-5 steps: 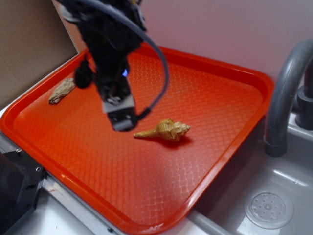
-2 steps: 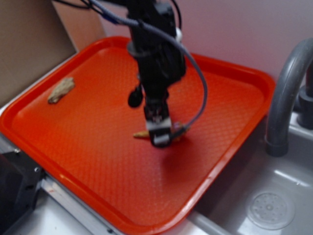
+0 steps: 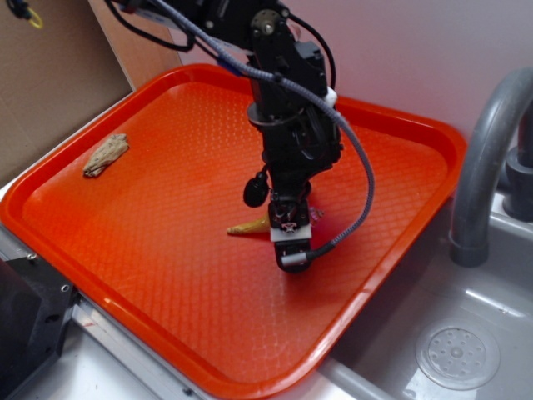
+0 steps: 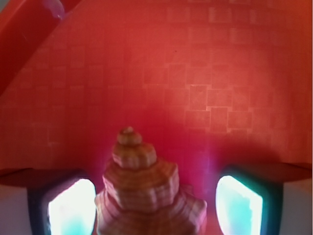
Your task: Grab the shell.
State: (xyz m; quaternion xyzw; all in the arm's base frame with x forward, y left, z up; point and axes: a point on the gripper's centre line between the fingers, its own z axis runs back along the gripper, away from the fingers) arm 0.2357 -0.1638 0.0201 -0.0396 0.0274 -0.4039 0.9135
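The shell [image 3: 249,227] lies near the middle of the red tray [image 3: 401,117]; only its pointed tan tail shows left of the arm in the exterior view. My gripper [image 3: 291,239] is lowered straight over its knobbly body. The wrist view shows the shell's [image 4: 145,182] whorled spire pointing away, standing between the two pads. The left pad [image 4: 71,208] sits close against the shell's side, while the right pad [image 4: 239,206] keeps a gap of bare tray. The gripper [image 4: 155,211] is open around the shell.
A flat grey-brown bark-like piece [image 3: 106,155] lies at the tray's far left. A grey faucet [image 3: 485,163] and a sink with a drain [image 3: 457,357] are to the right. Brown cardboard [image 3: 50,75] stands behind left, and a black object [image 3: 25,327] sits at the front left.
The arm has swung right from the tray's left-middle and come down, so the gripper now straddles the shell. The shell has not moved.
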